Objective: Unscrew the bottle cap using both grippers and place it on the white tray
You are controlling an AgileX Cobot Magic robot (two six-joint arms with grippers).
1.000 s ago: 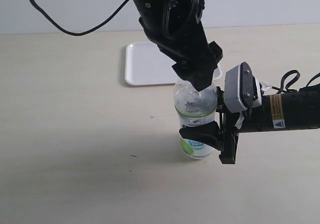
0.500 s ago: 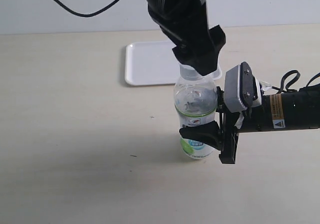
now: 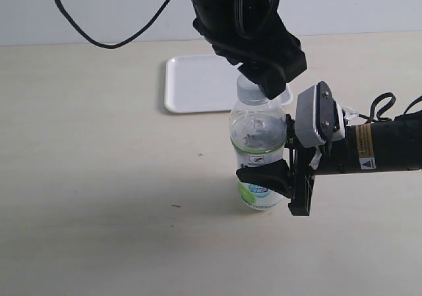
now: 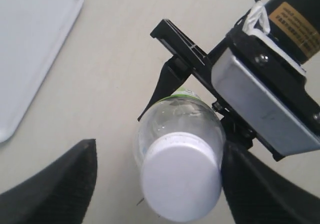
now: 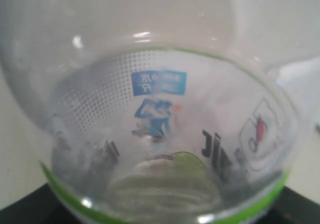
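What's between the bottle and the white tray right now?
Only bare tabletop between the bottle and the white tray, clear in the left wrist view.

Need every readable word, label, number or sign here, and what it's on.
No text is sharp enough to quote.
On the bottle: white characters on a blue patch, dark strokes, a red-and-blue mark; all blurred.
On the right arm: yellow sticker with a warning triangle; its print is too small.
On the cap: nothing printed.
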